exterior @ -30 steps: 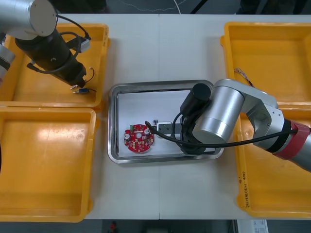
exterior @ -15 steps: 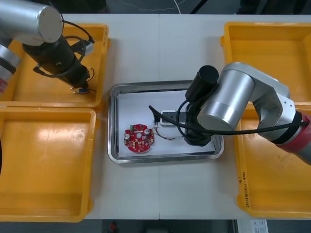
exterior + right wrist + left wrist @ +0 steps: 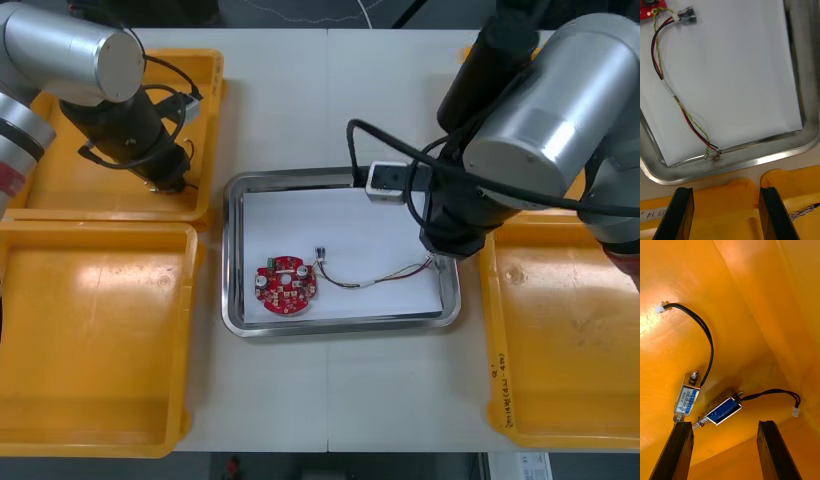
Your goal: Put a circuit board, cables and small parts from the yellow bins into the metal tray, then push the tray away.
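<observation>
Metal tray [image 3: 230,250] holds circuit board [image 3: 285,285] and cable [image 3: 375,280]; my left gripper [image 3: 725,423] hovers over small metal parts [image 3: 687,395], right gripper [image 3: 724,189] beside tray, both with fingers apart.

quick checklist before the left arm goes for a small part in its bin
1. Left gripper fingers open: ok.
2. Blue-wrapped small metal part lies just ahead of the gap between the fingers: ok.
3. Second small metal part far enough off to be left out of the grasp: cannot tell, their ends nearly meet.
4. Right gripper open, holding nothing: ok.
5. Red and yellow cable lies inside the metal tray: ok.
6. Circuit board in the tray: ok.
</observation>
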Controlling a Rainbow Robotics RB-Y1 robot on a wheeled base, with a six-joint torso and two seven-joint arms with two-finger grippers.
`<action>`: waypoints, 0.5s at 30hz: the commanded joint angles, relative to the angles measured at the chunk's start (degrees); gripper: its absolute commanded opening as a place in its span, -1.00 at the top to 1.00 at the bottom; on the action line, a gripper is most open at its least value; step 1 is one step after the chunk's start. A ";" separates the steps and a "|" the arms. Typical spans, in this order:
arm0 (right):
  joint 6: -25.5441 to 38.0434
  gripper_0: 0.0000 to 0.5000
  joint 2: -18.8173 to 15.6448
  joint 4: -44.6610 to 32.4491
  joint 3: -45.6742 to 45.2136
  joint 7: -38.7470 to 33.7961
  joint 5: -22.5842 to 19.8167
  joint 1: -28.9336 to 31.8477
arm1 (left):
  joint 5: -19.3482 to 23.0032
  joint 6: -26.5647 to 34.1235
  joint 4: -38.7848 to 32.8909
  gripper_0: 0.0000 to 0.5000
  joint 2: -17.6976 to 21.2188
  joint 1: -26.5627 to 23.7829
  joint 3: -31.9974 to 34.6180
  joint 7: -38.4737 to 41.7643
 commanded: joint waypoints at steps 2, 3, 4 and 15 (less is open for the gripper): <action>0.39 -1.00 0.14 -3.29 -9.16 -0.43 -0.71 -1.41 | 0.02 -1.87 1.71 -1.00 -1.24 -2.77 -0.69 -1.55; 0.39 -1.00 0.05 -3.29 -9.78 -0.51 -0.80 -1.41 | 0.11 -2.05 1.89 -1.00 -1.33 -2.77 -0.69 -1.55; 0.39 -1.00 -0.30 -3.29 -11.10 -0.69 -0.89 -1.41 | 0.11 -2.49 2.33 -1.00 -1.50 -2.77 -0.69 -1.63; 0.39 -1.00 -3.38 0.84 -20.15 -2.71 2.01 -1.05 | 0.64 -2.93 2.85 -1.00 -2.03 -2.60 -0.69 -1.63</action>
